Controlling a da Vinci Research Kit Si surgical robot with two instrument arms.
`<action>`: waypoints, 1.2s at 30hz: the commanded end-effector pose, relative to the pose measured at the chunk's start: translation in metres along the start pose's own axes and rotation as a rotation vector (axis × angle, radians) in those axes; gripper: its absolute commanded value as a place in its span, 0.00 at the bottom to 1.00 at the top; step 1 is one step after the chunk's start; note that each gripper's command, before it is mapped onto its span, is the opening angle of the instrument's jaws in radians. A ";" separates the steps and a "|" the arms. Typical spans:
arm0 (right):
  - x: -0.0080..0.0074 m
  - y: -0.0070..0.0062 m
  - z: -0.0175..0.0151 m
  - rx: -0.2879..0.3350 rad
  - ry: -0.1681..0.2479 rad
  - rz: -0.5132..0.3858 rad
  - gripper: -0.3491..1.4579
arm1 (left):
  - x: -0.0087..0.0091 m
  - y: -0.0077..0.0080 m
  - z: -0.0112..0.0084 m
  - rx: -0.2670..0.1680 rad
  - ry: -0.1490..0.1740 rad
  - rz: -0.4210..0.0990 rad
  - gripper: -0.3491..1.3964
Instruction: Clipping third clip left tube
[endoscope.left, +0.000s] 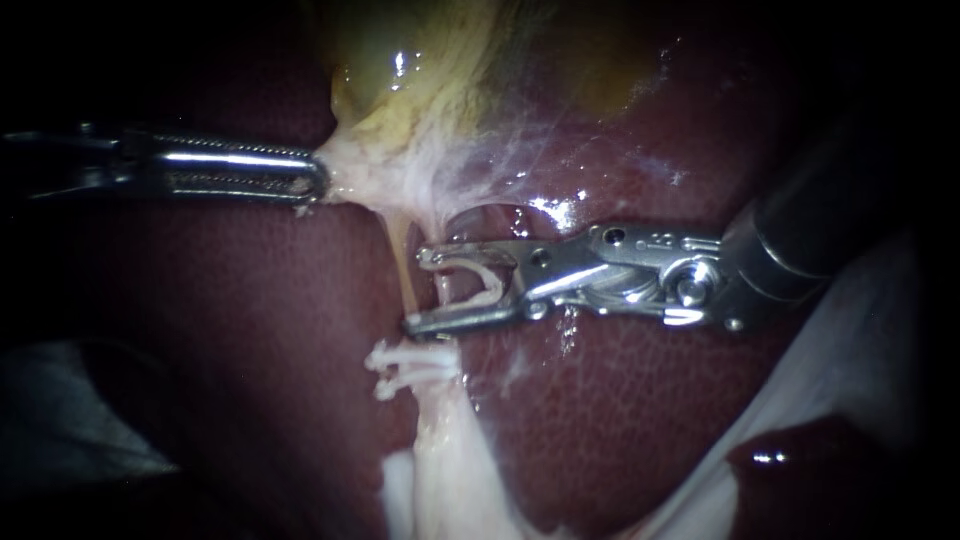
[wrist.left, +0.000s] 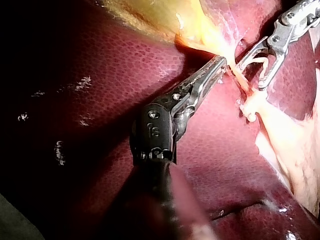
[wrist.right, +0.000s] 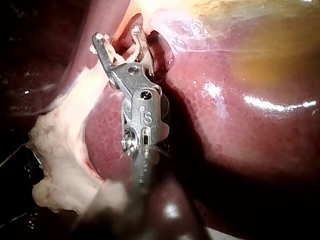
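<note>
Tube (endoscope.left: 403, 265) runs down from the gallbladder (endoscope.left: 420, 80), crossing the mouth of the right instrument (endoscope.left: 425, 290) at its jaw tips. Jaws stand wide, holding an open clip (endoscope.left: 488, 285) between them. Two clips (endoscope.left: 400, 368) sit on the tube just below. Left instrument (endoscope.left: 310, 185) is clamped on pale tissue (endoscope.left: 350, 175) under the gallbladder.

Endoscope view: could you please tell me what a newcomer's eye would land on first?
The silver right instrument, holding a spread white clip at the thin pale tube mid-picture. Just below, white clips sit on that tube; the left instrument grips whitish tissue under the yellow gallbladder.
</note>
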 end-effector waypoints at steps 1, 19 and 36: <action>0.0001 0.0002 0.0002 0.004 0.002 0.004 0.46 | 0.0000 0.0000 0.0000 0.000 0.000 0.000 0.00; 0.0015 -0.0001 0.0033 0.138 0.151 0.083 0.47 | -0.0001 0.0001 0.0005 0.003 0.001 0.000 0.00; 0.0041 -0.0020 0.0014 0.127 0.180 0.100 0.30 | -0.0001 0.0001 0.0005 0.003 0.001 0.000 0.00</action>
